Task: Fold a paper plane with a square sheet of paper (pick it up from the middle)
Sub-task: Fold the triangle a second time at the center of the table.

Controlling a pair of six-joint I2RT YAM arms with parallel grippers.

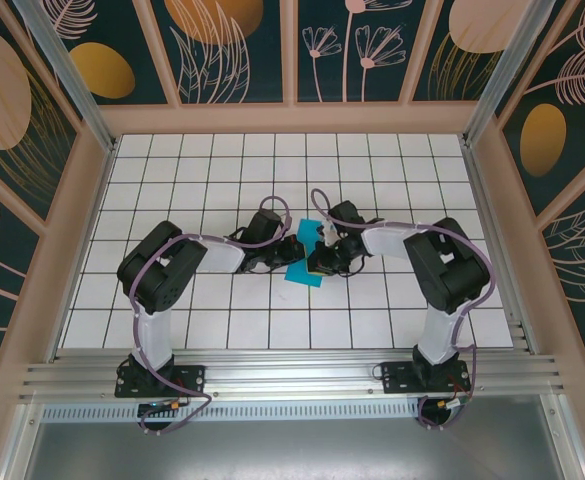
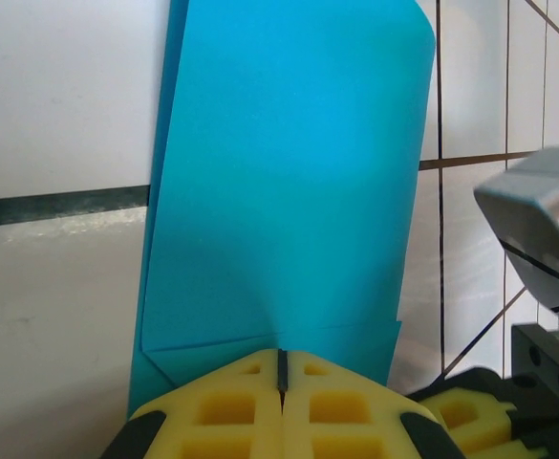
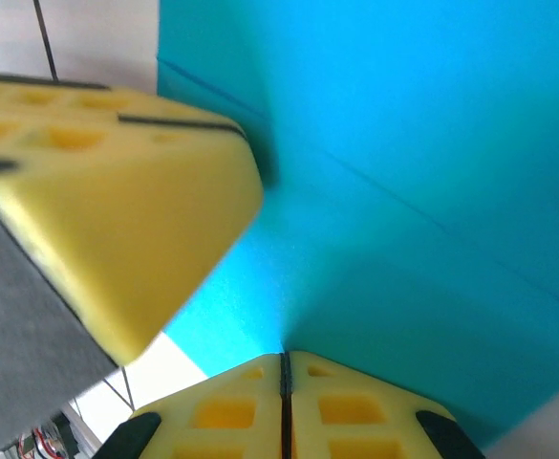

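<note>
- My left fingers (image 2: 250,392) are shut tight. They pinch the near edge of the teal sheet of paper (image 2: 289,191), right where a low crease crosses it. If I drag from this grip, I think the thin paper could tear or take a stray crease.
- My right fingers (image 3: 327,402) are still slightly open, over another edge of the same sheet just beside the left pair. Once both pairs grip one sheet, pulling apart would likely rip it, and pushing together would buckle it.
- The two pairs are crowded at that side of the sheet. A careless swing could knock one against the other and jerk the paper loose.
- Farther along the sheet, the free part stretches away from my left fingers. It looks doubled along one side and rounded at its far corner, as if curling. If those layers slide, I expect the fold to land crooked.
- Under the sheet lies the white tiled bench (image 1: 222,170), with the paper near its middle, between my arms. The tiles look smooth, so letting go early may let the sheet skid or spring open.
</note>
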